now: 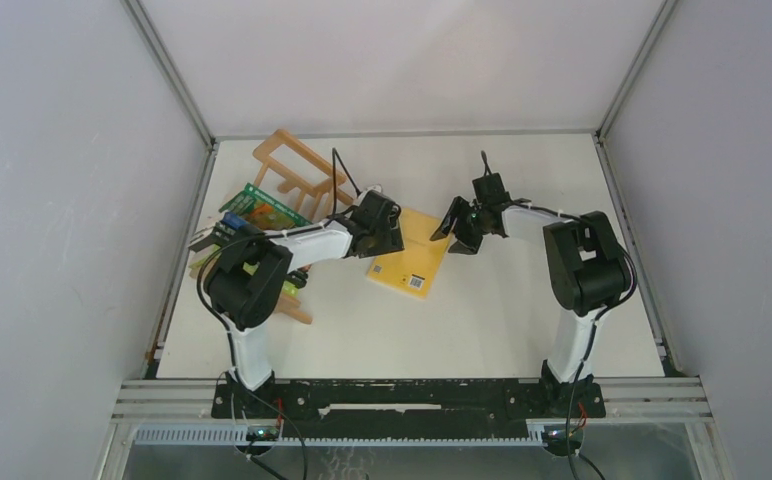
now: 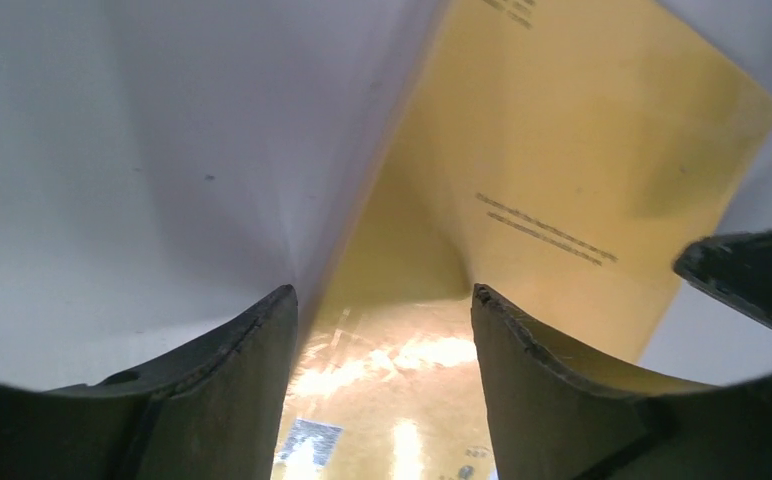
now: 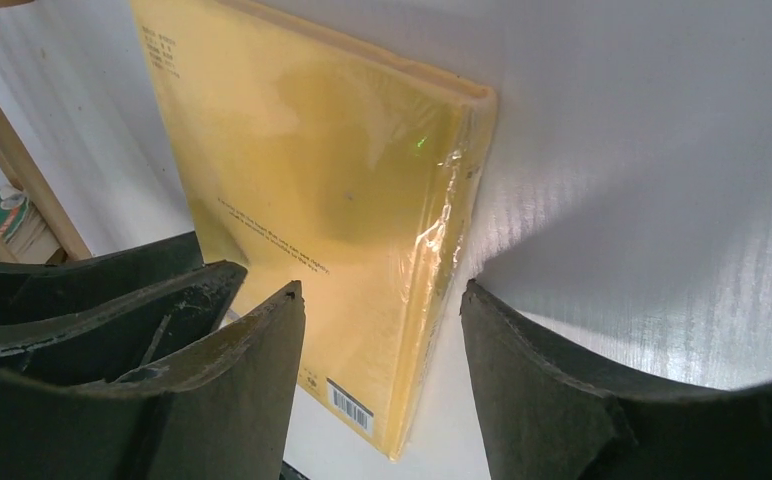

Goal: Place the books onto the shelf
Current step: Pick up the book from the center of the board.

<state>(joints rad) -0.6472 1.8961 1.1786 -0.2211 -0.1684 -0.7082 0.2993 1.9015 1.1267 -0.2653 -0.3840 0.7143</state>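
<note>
1. At the middle of the tabletop (image 1: 502, 320) I see the plain yellow book (image 1: 409, 262) lying flat in clear film, its barcode toward the near edge.
2. My left end effector (image 2: 382, 292) sits low at the book's left edge. Its fingers are spread wide with that edge running between them, and it grips nothing.
3. My right end effector (image 3: 382, 290) is at the book's far right corner, also wide open. It straddles the book's edge without closing on it.
4. Toward the far left corner the light-wood shelf (image 1: 292, 165) stands askew with books leaning in it, a green patterned book (image 1: 267, 207) among them. My left arm hides part of that row.
</note>
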